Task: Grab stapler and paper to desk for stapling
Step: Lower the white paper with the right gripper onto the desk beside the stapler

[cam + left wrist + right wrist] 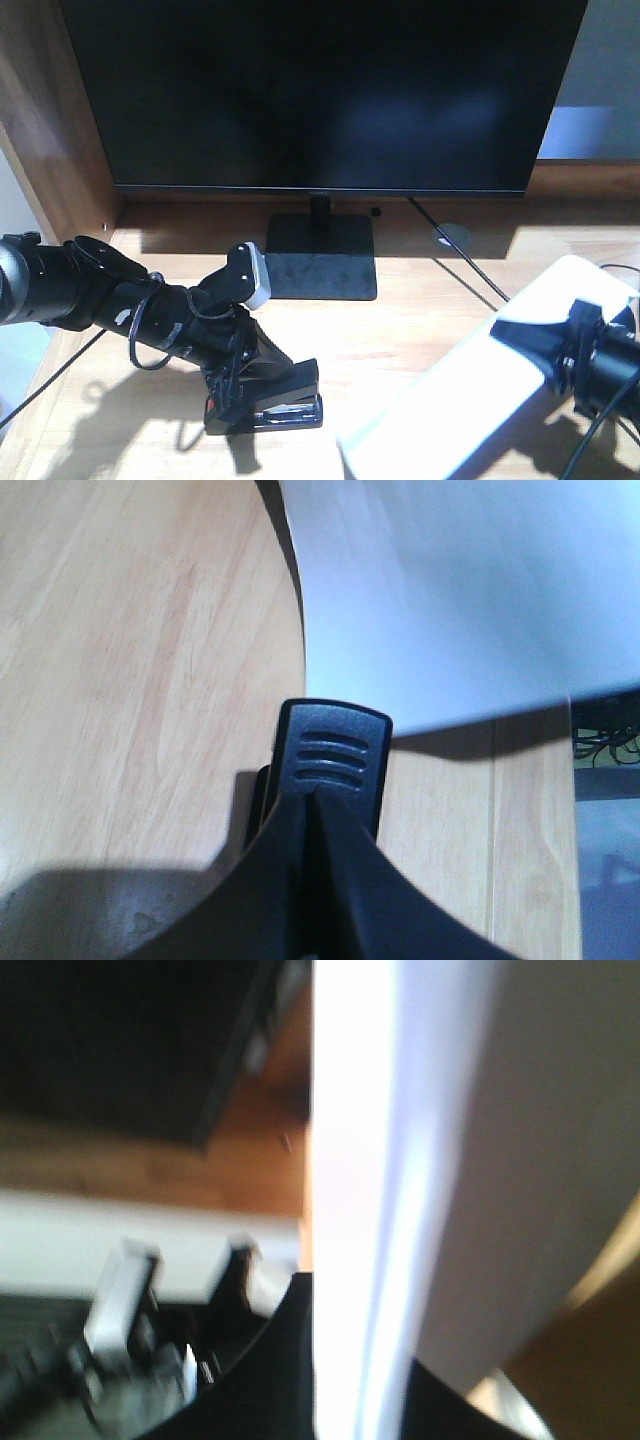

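The black stapler (pixel 290 395) rests low over the light wooden desk (pixel 400 330), with an orange patch at its left end. My left gripper (pixel 255 375) is shut on it from above. In the left wrist view the stapler's ribbed end (pixel 333 750) pokes out from between the closed fingers (pixel 250 900). The white paper (pixel 470 390) hangs curved over the desk at the right, with my right gripper (pixel 565 345) shut on its far edge. In the right wrist view the sheet (pixel 370 1160) runs straight up between the black fingers (pixel 280 1380). The paper's near corner (pixel 450 600) lies just to the right of the stapler.
A large black monitor (pixel 320 90) stands at the back on a flat black base (pixel 322 258). A cable (pixel 470 265) runs from behind the monitor past a round grommet (pixel 450 236) toward the right arm. A darker brown side panel (pixel 50 110) closes the left.
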You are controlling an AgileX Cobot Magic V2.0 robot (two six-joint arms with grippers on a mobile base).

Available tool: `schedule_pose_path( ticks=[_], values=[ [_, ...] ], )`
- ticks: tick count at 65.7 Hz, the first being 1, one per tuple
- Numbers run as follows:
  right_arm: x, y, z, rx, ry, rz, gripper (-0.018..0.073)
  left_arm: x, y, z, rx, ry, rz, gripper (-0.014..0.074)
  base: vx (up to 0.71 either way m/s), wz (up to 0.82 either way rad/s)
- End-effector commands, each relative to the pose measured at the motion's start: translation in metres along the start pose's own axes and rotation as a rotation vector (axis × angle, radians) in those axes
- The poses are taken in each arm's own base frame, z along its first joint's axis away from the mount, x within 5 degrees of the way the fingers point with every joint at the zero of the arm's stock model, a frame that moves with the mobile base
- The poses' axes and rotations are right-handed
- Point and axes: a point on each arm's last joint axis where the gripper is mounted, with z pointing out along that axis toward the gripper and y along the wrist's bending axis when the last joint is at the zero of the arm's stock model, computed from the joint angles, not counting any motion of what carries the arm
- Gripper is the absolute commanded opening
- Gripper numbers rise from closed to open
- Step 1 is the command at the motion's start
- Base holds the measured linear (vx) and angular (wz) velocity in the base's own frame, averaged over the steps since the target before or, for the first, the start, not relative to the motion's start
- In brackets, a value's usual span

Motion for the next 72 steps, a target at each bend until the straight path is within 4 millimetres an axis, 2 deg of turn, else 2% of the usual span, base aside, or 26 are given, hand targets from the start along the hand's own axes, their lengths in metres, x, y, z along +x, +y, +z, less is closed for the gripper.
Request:
schedule_pose_path(
  ticks=[1,18,39,55,72],
  values=[
    [0.008,0.019,-0.004,-0.166,0.136,-0.08,-0.0002,-0.02,-0.004,-0.011,-0.005,-0.073,0.014,-0.0006,0.0,0.0],
    [0.028,0.01,-0.008,-0.091,0.362,-0.148,-0.0002,-0.02,-0.004,-0.011,-0.005,-0.073,0.014,-0.0006,0.0,0.0],
    [0.03,0.01,-0.008,-0.093,0.378,-0.193,-0.0002,-0.02,-0.004,-0.011,-0.005,-0.073,0.014,-0.0006,0.0,0.0],
    [0.048,0.019,0.008,-0.135,0.497,-0.278,-0.0002,-0.02,-0.004,-0.011,-0.005,-0.073,0.014,-0.0006,0.0,0.0],
    [0.056,0.028,0.022,-0.192,0.49,-0.346,-0.0002,-0.02,-0.004,-0.011,-0.005,-0.073,0.014,-0.0006,0.0,0.0]
  ],
)
